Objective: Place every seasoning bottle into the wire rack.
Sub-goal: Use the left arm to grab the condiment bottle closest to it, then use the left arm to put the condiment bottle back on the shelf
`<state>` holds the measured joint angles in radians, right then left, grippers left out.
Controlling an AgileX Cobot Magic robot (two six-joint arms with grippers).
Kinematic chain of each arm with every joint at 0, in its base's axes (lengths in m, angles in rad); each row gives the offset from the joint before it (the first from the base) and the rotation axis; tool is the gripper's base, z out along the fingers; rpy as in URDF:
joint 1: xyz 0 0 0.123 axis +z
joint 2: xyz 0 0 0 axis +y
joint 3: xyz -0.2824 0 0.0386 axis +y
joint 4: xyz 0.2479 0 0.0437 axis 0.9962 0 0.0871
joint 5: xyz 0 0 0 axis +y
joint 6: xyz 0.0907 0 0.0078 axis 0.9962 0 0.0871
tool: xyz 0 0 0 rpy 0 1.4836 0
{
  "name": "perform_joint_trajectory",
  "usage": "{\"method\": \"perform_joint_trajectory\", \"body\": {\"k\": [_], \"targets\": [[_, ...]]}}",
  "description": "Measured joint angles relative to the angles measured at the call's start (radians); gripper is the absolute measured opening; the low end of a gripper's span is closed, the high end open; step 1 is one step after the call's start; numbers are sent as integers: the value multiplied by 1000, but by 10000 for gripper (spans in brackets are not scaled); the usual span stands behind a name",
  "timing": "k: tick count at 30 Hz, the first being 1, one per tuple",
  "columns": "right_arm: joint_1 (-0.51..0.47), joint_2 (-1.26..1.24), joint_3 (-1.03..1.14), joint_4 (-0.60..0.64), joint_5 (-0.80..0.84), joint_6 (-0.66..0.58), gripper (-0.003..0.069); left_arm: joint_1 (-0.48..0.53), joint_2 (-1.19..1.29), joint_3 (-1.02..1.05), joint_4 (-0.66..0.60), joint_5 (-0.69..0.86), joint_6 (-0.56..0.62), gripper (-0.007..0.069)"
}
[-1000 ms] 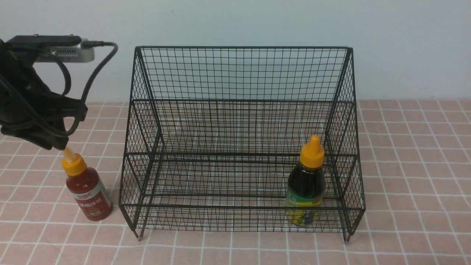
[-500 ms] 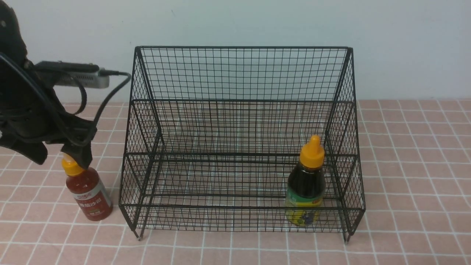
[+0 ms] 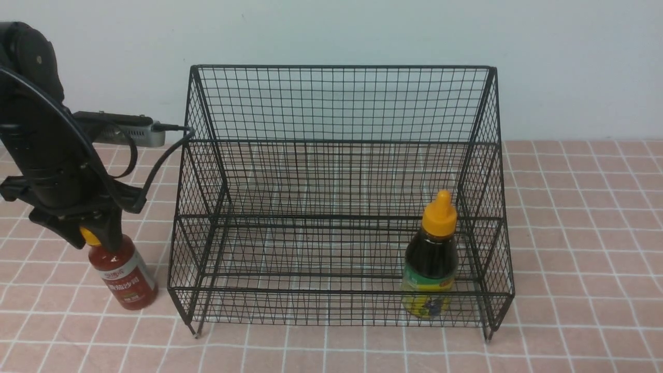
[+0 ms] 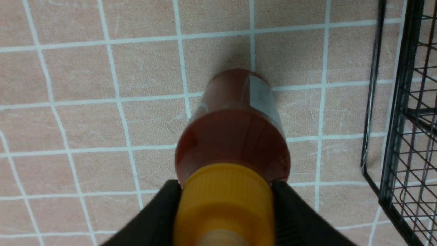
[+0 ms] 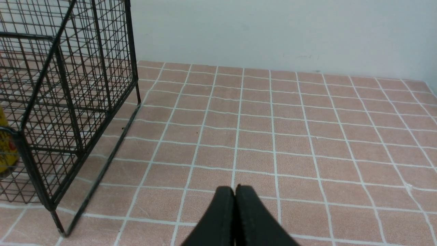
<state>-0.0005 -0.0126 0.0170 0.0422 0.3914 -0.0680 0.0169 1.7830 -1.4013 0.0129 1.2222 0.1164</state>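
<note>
The slim red sauce bottle (image 3: 124, 277) stands slightly tilted on the tiled table, just left of the wire rack (image 3: 336, 103). My left gripper (image 3: 90, 235) is down over its top, with both fingers pressed against the orange-yellow cap (image 4: 223, 201); the red body (image 4: 235, 136) shows beyond it. The rounder dark sauce bottle (image 3: 431, 264) stands upright inside the rack's lower tier, at the right. My right gripper (image 5: 235, 191) is shut and empty over bare tiles right of the rack (image 5: 68, 68); it is out of the front view.
The rack's left side wall (image 4: 399, 119) is close beside the red bottle. A pale wall (image 3: 331, 31) runs behind the rack. My left arm's cable (image 3: 171, 140) hangs near the rack's upper left corner.
My left gripper has come down from above the red bottle's nozzle and its fingers have closed in onto the cap. The bottle's top has shifted slightly left. The dark bottle has not moved.
</note>
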Motion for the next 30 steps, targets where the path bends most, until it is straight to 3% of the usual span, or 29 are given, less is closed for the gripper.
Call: {"method": "perform_joint_trajectory", "body": {"k": [10,17,21,23,24,30], "targets": [[0,0,0,0,0,0,-12,-26,-142,-115,12,5,-45,288],[0,0,0,0,0,34,-12,-172,-390,-177,33,31,-94,288],[0,0,0,0,0,35,-12,-311,-470,-177,32,50,-156,288],[0,0,0,0,0,36,-12,-355,-478,-177,31,58,-172,288],[0,0,0,0,0,36,-12,-429,-475,-177,28,63,-192,288],[0,0,0,0,0,37,-12,-539,-402,-177,43,61,-238,288]]}}
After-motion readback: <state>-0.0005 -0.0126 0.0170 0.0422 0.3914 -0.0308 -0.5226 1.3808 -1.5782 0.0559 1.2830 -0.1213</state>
